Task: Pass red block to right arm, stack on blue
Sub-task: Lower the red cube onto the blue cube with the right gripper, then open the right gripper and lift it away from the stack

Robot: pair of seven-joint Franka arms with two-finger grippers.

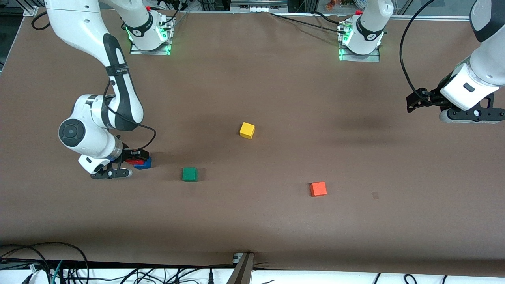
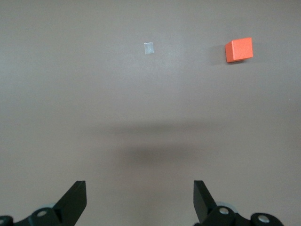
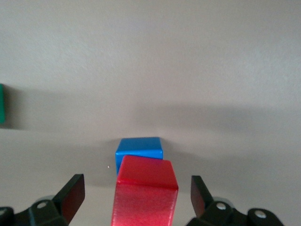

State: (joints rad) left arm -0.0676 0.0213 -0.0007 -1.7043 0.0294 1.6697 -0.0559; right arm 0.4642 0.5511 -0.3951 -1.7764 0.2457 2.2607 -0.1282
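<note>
Right gripper [image 3: 136, 200] fingers are spread, with the red block [image 3: 146, 190] seen between them, resting on the blue [image 3: 139, 148] but apparently offset. A topple could be caused if a finger brushes it on retreat. Left gripper [image 2: 139, 202] waits, spread, over bare table.

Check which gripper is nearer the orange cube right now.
Left. The left gripper hangs open above the table's left-arm end, the orange cube nearby. The right gripper is open around the red block at the right-arm end.
</note>
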